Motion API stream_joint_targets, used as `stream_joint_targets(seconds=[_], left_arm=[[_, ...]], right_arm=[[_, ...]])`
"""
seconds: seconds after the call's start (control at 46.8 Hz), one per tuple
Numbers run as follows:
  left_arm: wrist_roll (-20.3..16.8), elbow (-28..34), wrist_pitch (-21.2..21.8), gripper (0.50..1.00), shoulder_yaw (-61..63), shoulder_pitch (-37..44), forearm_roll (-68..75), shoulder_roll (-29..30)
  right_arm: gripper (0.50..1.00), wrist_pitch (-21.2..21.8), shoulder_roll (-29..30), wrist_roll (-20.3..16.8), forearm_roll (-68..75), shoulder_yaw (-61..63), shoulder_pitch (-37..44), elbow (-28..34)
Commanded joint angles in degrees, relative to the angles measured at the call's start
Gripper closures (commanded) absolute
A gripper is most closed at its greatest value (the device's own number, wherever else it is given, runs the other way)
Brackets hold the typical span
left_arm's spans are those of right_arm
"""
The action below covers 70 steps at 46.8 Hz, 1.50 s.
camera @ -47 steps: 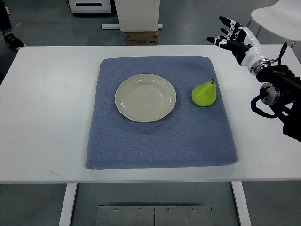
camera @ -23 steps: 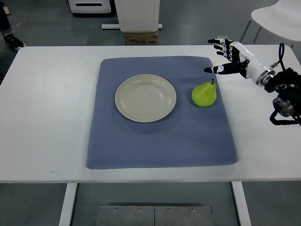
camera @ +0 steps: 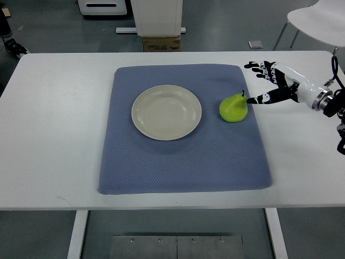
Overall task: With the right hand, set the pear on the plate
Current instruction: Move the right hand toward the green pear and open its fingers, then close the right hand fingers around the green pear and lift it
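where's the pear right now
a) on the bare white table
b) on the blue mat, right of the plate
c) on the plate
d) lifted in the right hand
b: the pear lies on the blue mat to the right of the empty plate, while the right hand is open just beside it, not gripping it.

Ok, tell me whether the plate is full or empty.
Empty. The plate shows only its bare cream surface; the pear sits on the blue mat to the plate's right, apart from its rim.
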Motion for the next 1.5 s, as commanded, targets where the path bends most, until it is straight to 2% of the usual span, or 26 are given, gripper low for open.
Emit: stream_joint_targets(seconds=[0.0,0.086,0.449,0.727,0.983,1.24,1.475], left_arm=[[0.0,0.0,0.0,0.5,0.0,0.0,0.0,0.0],[0.0,0.0,0.0,0.5,0.0,0.0,-0.1,0.0],[0.0,0.0,0.0,0.5,0.0,0.0,0.0,0.0],[0.0,0.0,0.0,0.5,0.0,0.0,-0.1,0.0],[0.0,0.0,0.0,0.5,0.0,0.0,0.0,0.0],[0.0,0.0,0.0,0.5,0.0,0.0,0.0,0.0],[0.0,0.0,0.0,0.5,0.0,0.0,0.0,0.0]], right_arm=[[0.5,-2.3,0.4,0.0,-0.1,-1.0,-0.2,0.0],[0.5,-3.9,1.0,0.0,-0.1,-2.0,-0.5,0.0],[0.5,-5.6,4.1,-0.1,-0.1,-4.6,-1.2,0.0],[0.5,-9.2,7.1,-0.6,0.0,-6.9,-1.8,-0.4],[0.515,-10.7,8.0,-1.1,0.1,-6.9,-1.8,-0.5],[0.576,-11.2,9.9,-1.8,0.1,-7.4,-1.8,-2.1],[0.597,-11.5,11.2,-2.0,0.1,-8.9,-1.7,-3.3]])
